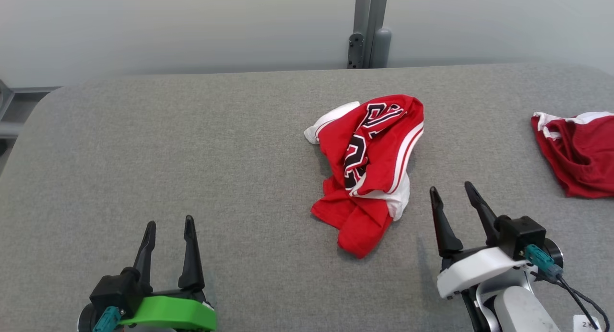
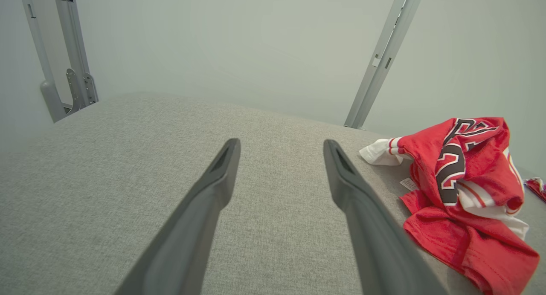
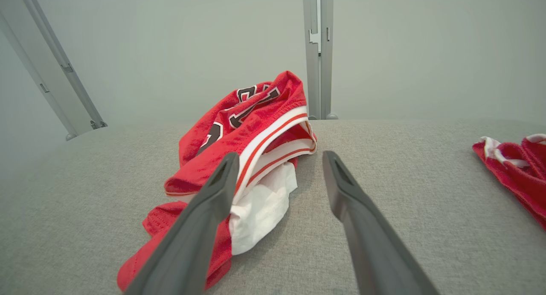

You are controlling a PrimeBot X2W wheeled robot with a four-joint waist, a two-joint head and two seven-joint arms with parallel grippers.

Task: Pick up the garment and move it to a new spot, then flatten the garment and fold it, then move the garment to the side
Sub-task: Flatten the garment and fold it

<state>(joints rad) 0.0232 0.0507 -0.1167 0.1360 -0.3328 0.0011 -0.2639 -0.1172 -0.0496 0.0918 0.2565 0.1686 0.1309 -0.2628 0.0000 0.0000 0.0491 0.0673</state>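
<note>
**Garment**: red jersey with white trim and black lettering. Crumpled in a heap, slightly right of the centre of the worktop, which is covered in grey fabric.

**Left gripper**: at the near edge towards the left corner. Fingers apart with nothing between them, well apart from the garment.

**Right gripper**: near edge, right side. Fingers apart and clear of the cloth, just beside the heap's right-hand hem.

**Second red garment**: bunched at the right edge.

**Grey post**: behind the far edge.
</note>
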